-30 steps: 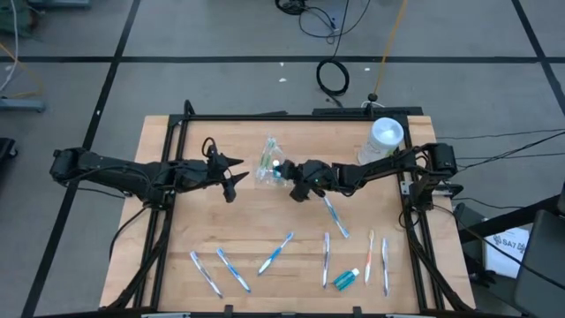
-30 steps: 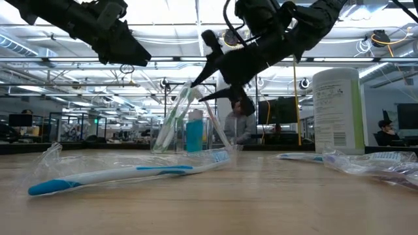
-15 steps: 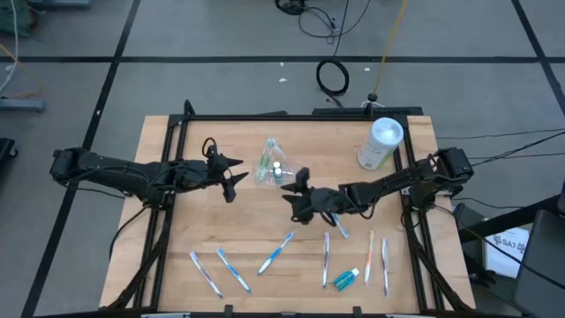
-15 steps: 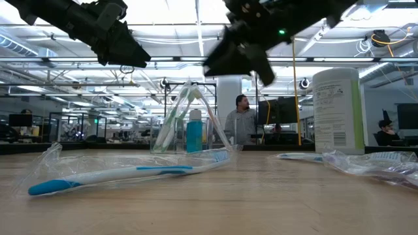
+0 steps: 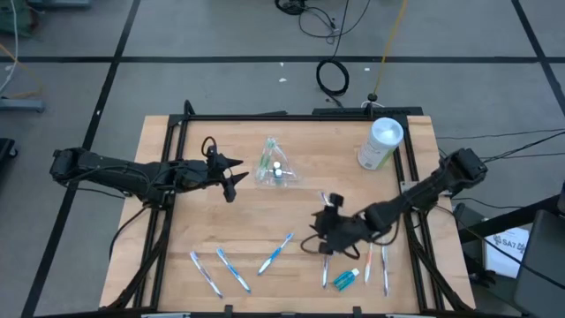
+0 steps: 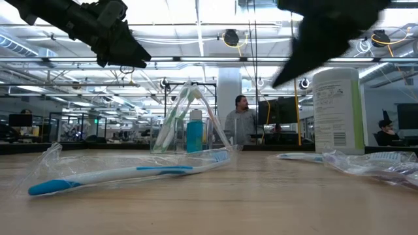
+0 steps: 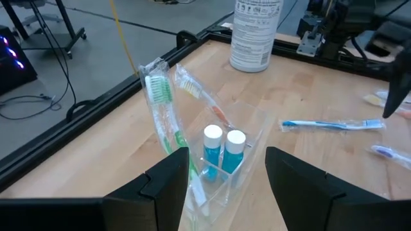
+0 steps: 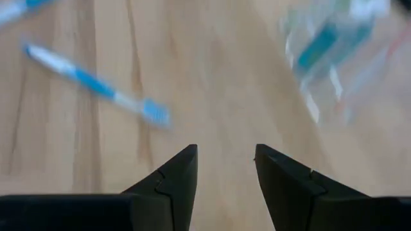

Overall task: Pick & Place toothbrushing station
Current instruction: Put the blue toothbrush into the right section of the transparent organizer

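Note:
The toothbrushing station (image 5: 272,168) is a small clear container holding toothbrushes and two blue tubes with white caps. It stands on its base on the wooden table, left of the middle toward the far side. It also shows in the low view (image 6: 189,124) and the left wrist view (image 7: 218,151). My left gripper (image 5: 233,177) is open just to the container's left, above table height, pointing at it without touching; its fingers (image 7: 168,186) show on either side of it. My right gripper (image 5: 318,237) is open and empty over the near right part, above loose toothbrushes.
A white canister (image 5: 381,143) stands at the far right. Several wrapped toothbrushes (image 5: 275,252) and a small blue tube (image 5: 346,279) lie along the near edge. A blue toothbrush (image 8: 96,86) lies below my right gripper. A black frame (image 5: 291,116) borders the table.
My right gripper has drawn away from the container, going toward the table's near edge and a little toward its right edge, over the loose toothbrushes. The container has stayed where it was.

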